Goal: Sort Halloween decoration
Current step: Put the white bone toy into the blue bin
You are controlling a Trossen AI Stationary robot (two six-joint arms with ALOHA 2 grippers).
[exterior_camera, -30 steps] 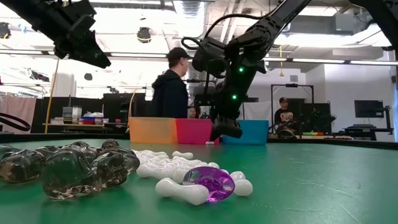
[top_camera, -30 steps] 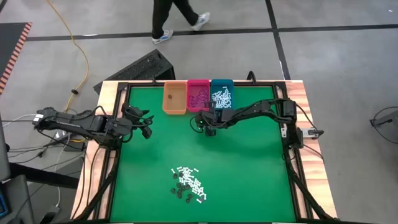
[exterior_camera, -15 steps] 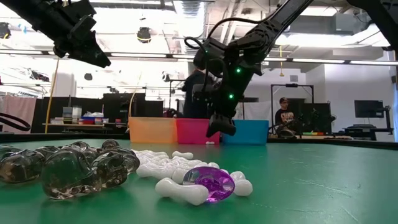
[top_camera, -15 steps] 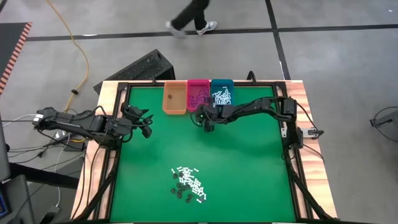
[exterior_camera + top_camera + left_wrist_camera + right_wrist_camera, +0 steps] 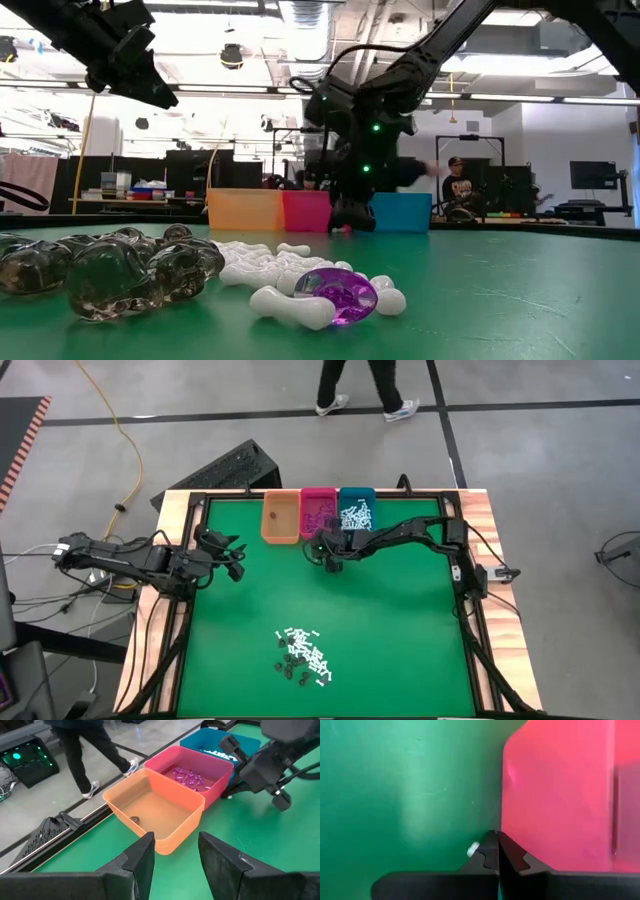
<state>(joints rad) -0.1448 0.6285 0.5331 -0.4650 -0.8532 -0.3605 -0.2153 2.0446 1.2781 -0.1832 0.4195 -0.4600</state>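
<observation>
A robotics lab: a green felt-topped table (image 5: pixel 380 620) on a grey concrete floor (image 5: pixel 540 460), yellow cable (image 5: pixel 118 420), monitors and a seated person (image 5: pixel 460 190) behind.

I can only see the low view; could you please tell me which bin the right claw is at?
Observer: The right claw is shut, low against the outside of the pink bin's near wall.
Operator: Thank you. Is it carrying anything?
Observer: Nothing shows between its fingers. A white bit lies on the mat right beside the fingertips.
Operator: And what is in the orange bin so far?
Observer: The left wrist view shows just one dark piece on the floor of the orange bin.
</observation>
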